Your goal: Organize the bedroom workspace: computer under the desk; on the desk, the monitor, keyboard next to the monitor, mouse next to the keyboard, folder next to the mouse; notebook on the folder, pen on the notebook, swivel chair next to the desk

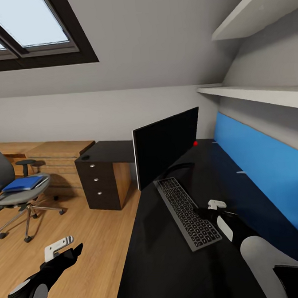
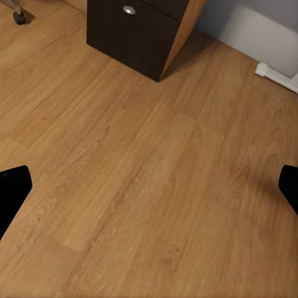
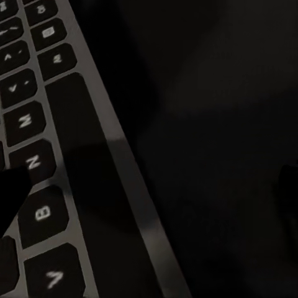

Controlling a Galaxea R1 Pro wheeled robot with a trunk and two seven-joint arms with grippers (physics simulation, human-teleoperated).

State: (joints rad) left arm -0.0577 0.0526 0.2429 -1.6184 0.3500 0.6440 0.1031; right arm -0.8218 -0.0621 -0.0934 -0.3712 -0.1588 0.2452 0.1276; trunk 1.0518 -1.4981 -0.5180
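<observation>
The monitor [image 1: 166, 147] stands on the black desk [image 1: 174, 262], its screen facing the blue wall panel. The silver keyboard [image 1: 187, 213] lies flat in front of it. My right gripper [image 1: 201, 213] hovers open over the keyboard's right edge; in the right wrist view the keyboard [image 3: 43, 155] lies under one finger [image 3: 12, 192] and bare desk under the other. My left gripper [image 1: 76, 251] hangs open over the floor [image 2: 149, 186]. The swivel chair [image 1: 19, 198] stands at the far left with the blue folder [image 1: 22, 183] on its seat. A small dark lump, perhaps the mouse [image 1: 85, 157], sits on the desk's short wing.
A black drawer unit [image 1: 102, 183] with silver knobs [image 2: 129, 10] holds up the desk's short wing. Low light-wood cabinets [image 1: 56, 160] line the back wall. White shelves [image 1: 261, 94] hang above the blue panel [image 1: 266, 167]. A small red thing [image 1: 195, 143] shows behind the monitor. Wooden floor [image 1: 84, 242] lies between chair and desk.
</observation>
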